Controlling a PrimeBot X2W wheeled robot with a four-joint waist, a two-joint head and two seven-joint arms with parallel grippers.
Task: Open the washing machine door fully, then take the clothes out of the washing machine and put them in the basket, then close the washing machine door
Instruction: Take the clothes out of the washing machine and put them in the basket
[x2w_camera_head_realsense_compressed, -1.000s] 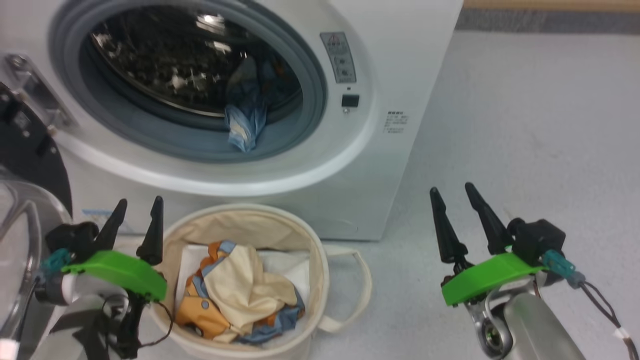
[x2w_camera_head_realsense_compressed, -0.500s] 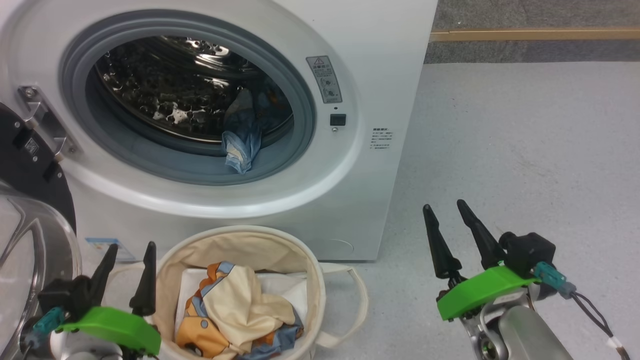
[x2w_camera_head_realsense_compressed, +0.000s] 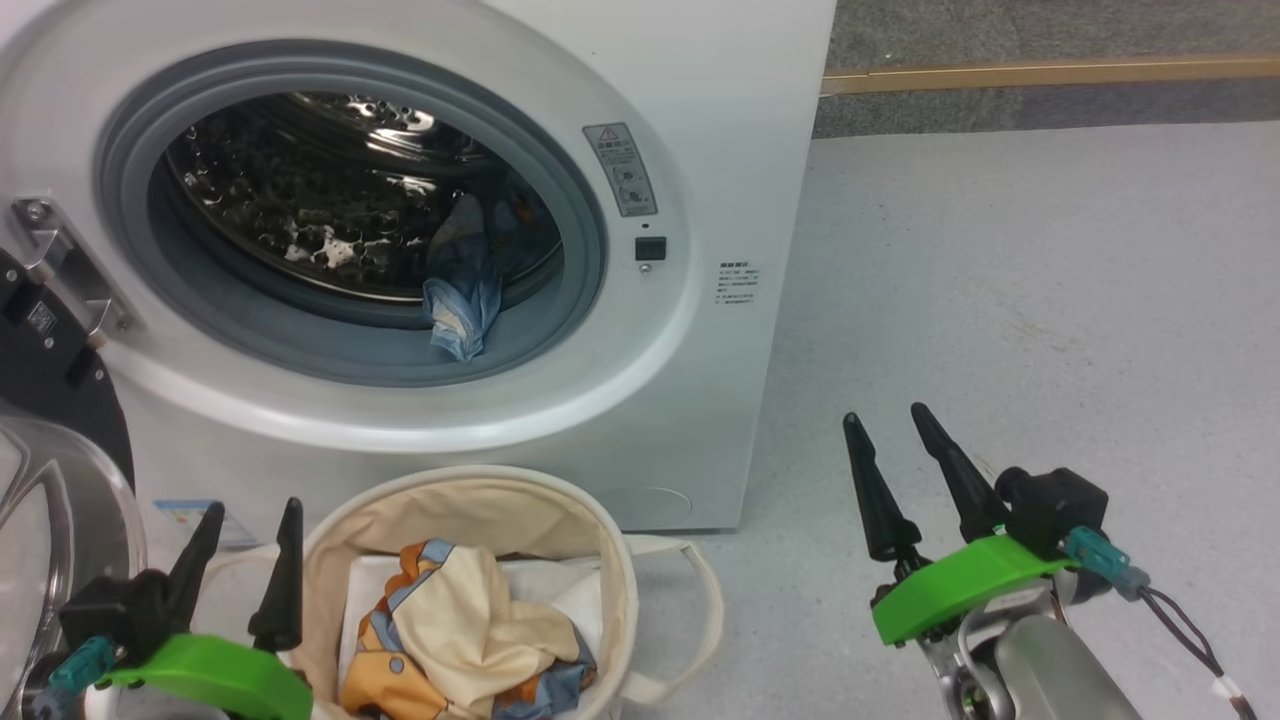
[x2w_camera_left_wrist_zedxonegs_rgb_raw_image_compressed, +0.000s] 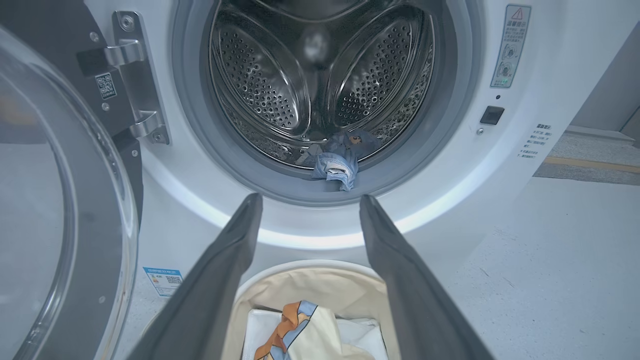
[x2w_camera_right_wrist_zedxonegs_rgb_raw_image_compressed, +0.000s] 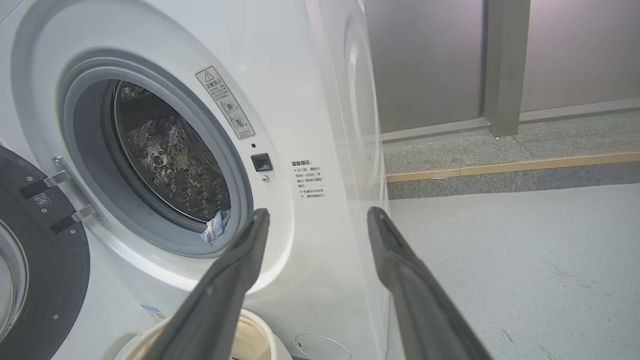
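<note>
White and boxy, the washing machine (x2w_camera_head_realsense_compressed: 720, 200) stands with its drum mouth uncovered. The whole head view has shifted since a second ago, so the machine sits lower and further left in it, but nothing has moved against the machine itself. The washing machine door (x2w_camera_head_realsense_compressed: 60, 400) hangs swung wide on its hinge at the machine's left side, as before. The basket (x2w_camera_head_realsense_compressed: 622, 570) stands on the floor just in front of the machine, below the drum mouth.

The left gripper (x2w_camera_head_realsense_compressed: 253, 507) hovers beside the basket, at the machine's left front. Its fingers are spread and empty, and it sits about as high against the basket rim as a second ago. The right gripper (x2w_camera_head_realsense_compressed: 884, 414) hangs off the machine's right front corner, fingers likewise apart and holding nothing.

Of the clothes, the cream and orange garment (x2w_camera_head_realsense_compressed: 470, 630) lies in the basket on a white sheet (x2w_camera_head_realsense_compressed: 565, 600). The blue garment (x2w_camera_head_realsense_compressed: 460, 300) is still draped over the machine's grey ring, unchanged.
</note>
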